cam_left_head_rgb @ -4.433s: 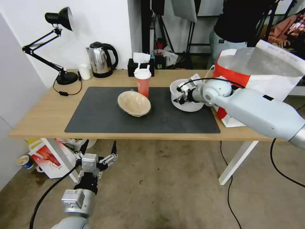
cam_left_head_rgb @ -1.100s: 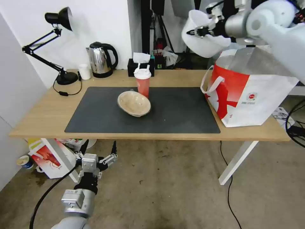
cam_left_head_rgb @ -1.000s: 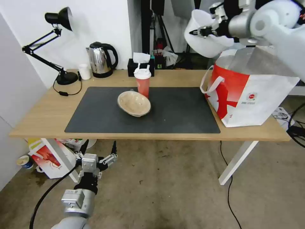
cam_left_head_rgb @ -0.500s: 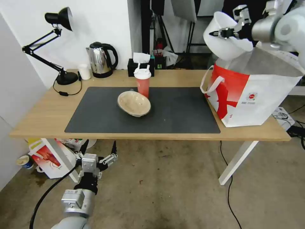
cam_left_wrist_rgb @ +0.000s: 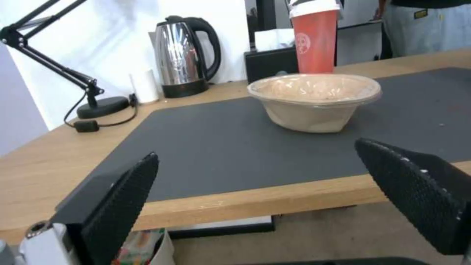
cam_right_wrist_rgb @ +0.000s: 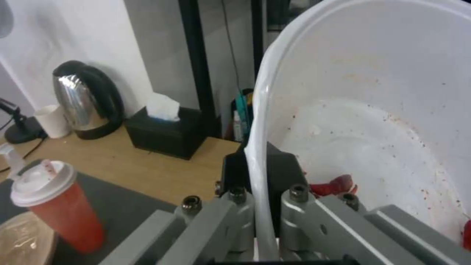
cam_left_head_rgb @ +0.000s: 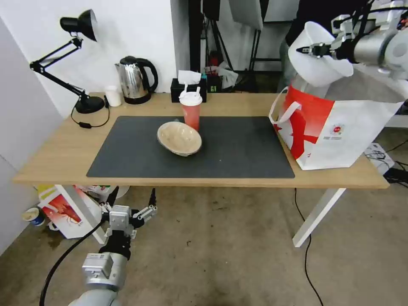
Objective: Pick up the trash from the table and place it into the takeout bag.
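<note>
Head view: the white bowl [cam_left_head_rgb: 319, 59] is held tipped on its side above the open mouth of the takeout bag [cam_left_head_rgb: 340, 127], which stands at the right end of the counter [cam_left_head_rgb: 51, 161].
Risk: scraps could be spilled over the rim, since the bowl is tilted; the bag's near wall could be clipped on the way down and the bag knocked over.
Right pincer [cam_right_wrist_rgb: 260, 206]: closed almost fully on the bowl's thin wall, one finger inside, one outside.
Left pincer [cam_left_head_rgb: 129, 204]: spread wide, nothing held, parked below the counter's front edge.
Remaining trash: the red cup [cam_left_head_rgb: 191, 111] and the beige bowl [cam_left_head_rgb: 179, 138] are on the mat.
</note>
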Available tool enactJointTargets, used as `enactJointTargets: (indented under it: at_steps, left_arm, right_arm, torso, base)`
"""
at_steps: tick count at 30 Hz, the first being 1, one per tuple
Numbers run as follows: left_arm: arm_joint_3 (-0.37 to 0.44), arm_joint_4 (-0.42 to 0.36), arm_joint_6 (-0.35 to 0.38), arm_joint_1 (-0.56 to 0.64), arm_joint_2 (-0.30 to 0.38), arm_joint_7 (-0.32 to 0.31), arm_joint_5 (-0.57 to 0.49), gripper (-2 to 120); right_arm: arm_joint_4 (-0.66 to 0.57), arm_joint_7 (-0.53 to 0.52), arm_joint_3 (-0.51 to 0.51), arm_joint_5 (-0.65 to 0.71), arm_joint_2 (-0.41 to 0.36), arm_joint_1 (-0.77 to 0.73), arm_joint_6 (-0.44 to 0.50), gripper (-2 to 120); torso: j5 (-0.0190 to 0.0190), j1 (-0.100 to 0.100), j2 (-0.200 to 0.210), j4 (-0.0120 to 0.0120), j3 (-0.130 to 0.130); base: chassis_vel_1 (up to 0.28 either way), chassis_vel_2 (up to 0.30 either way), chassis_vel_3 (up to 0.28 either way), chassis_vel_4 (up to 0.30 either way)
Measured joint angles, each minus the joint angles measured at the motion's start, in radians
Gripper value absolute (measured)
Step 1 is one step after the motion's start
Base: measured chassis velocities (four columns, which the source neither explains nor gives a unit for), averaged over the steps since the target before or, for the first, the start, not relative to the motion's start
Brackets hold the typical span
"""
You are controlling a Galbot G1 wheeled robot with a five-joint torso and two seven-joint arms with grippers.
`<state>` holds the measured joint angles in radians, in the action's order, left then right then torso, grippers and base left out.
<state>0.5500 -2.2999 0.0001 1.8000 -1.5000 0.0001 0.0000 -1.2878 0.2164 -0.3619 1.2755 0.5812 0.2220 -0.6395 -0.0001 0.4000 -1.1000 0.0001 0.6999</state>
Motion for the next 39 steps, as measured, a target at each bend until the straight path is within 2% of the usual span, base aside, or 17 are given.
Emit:
enactJointTargets:
  at_steps: [11, 25, 39]
  left_arm:
    - [0.0, 0.0, 0.0, 0.0, 0.0, 0.0, 0.0, 100]
    - [0.0, 0.0, 0.0, 0.0, 0.0, 0.0, 0.0, 100]
    - [0.0, 0.0, 0.0, 0.0, 0.0, 0.0, 0.0, 100]
  right_arm:
    - [0.046, 0.025, 0.071, -0.039, -0.013, -0.092, 0.012, 0]
    - [0.018, 0.032, 0.123, -0.055, -0.038, -0.182, 0.015, 0]
    - [0.0, 0.051, 0.127, -0.051, -0.046, -0.18, 0.017, 0]
  torso:
    - [0.0001, 0.0, 0.0, -0.0001, 0.0]
    - [0.0001, 0.0, 0.0, -0.0001, 0.0]
    - [0.0001, 0.0, 0.0, -0.0001, 0.0]
  base:
    - [0.0, 0.0, 0.0, 0.0]
    - [0.0, 0.0, 0.0, 0.0]
    - [0.0, 0.0, 0.0, 0.0]
